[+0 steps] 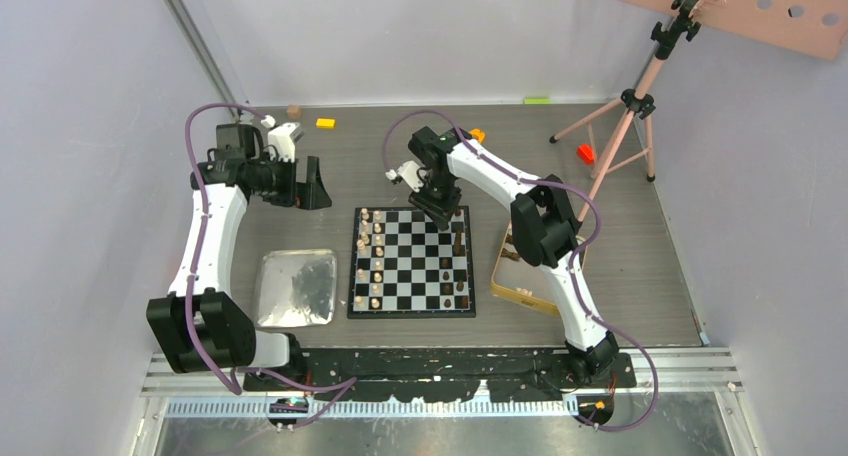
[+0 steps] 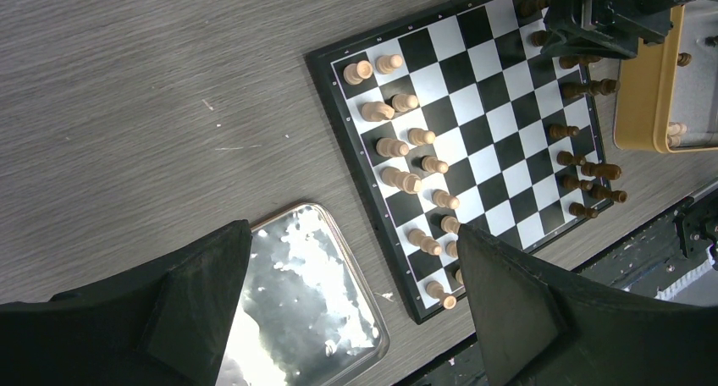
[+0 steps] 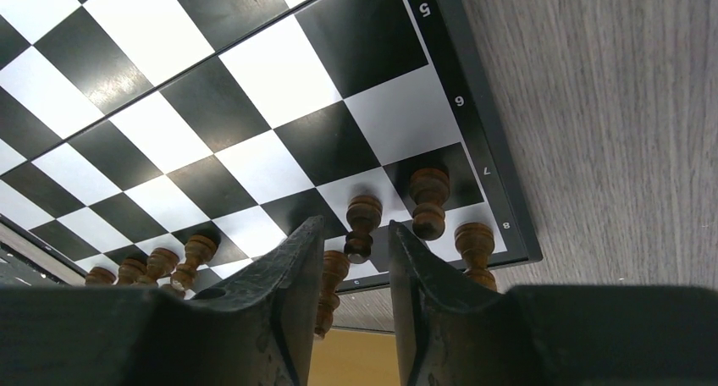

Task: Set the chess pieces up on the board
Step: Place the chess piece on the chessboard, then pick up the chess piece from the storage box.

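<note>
Top view: on the black-and-white checked board (image 1: 412,261), tiny light tan wooden chess pieces (image 1: 368,256) line the left and dark brown ones (image 1: 459,266) the right. Left wrist: the left gripper (image 2: 353,231) gapes wide, empty. Right wrist: the right gripper (image 3: 356,227), narrowly parted, frames a dark pawn (image 3: 362,221), probably light, rigid and tippy, best pinched gently at its neck.

You're clearly in a robotics lab cell here: plain lavender walls (image 1: 90,96) box in your grey wood-grain counter (image 1: 400,146), the white left arm (image 1: 210,236) and white right arm (image 1: 490,171) trail purple cables (image 1: 189,131) from a black base rail (image 1: 440,361), and a pink tripod (image 1: 648,76) holds up a perforated pink panel (image 1: 730,21).
</note>
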Controlling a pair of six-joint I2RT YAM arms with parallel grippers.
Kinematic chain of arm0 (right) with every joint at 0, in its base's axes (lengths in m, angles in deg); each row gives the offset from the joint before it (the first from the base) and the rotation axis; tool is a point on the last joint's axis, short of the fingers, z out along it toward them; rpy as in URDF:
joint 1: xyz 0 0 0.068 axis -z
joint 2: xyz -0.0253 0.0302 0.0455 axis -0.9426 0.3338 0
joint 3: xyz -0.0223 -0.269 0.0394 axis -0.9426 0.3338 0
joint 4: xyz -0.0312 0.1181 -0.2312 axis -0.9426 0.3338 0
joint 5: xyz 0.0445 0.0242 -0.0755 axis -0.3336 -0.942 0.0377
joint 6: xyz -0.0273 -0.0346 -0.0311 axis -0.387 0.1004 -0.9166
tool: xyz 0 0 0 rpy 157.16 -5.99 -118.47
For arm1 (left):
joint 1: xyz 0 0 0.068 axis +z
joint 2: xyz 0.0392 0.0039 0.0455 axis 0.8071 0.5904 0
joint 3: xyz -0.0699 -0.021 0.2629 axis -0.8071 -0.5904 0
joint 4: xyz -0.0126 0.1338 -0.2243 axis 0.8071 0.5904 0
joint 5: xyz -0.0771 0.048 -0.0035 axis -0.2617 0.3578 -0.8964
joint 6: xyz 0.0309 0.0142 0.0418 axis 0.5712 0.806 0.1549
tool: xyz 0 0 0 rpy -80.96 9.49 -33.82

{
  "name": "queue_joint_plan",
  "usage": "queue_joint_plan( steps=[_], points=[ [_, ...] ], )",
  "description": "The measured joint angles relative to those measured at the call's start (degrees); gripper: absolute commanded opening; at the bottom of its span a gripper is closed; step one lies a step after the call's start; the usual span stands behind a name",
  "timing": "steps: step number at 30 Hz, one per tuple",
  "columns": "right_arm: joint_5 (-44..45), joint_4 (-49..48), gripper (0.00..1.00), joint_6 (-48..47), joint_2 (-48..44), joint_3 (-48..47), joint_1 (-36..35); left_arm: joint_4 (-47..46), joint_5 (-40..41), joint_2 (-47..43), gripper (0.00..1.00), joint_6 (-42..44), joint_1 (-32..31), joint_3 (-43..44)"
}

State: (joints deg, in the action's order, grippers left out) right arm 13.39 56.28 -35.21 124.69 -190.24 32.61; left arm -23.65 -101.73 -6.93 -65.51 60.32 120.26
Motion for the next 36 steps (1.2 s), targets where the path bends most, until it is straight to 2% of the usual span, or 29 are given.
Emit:
queue_joint_plan(
  steps=[9,14,19,25,30,36],
  points=[
    [0.04,0.26,0.56,0.61,-1.73,0.15,0.00,0.00,-0.02,0.00,0.95,0.42,0.00,0.00],
    [-0.31,-0.76,0.56,0.96,-10.82,5.09,0.94,0.04,-0.96,0.00,0.95,2.01,0.00,0.00],
    [-2.19,-2.69,0.56,1.25,-25.55,16.06,5.29,0.07,-2.14,0.00,0.95,3.45,-0.02,0.00],
    [-3.65,-3.91,0.55,0.37,-39.08,32.59,18.25,0.07,-2.58,0.48,0.95,4.37,-1.92,0.46],
    [-3.52,-4.85,0.53,-1.92,-44.46,46.64,27.76,-0.02,-2.64,2.64,0.94,4.74,-4.96,1.95],
    [-0.96,-7.39,0.52,-5.77,-44.44,54.84,31.28,-0.35,-2.54,6.01,0.94,4.72,-7.89,3.08]
  ],
)
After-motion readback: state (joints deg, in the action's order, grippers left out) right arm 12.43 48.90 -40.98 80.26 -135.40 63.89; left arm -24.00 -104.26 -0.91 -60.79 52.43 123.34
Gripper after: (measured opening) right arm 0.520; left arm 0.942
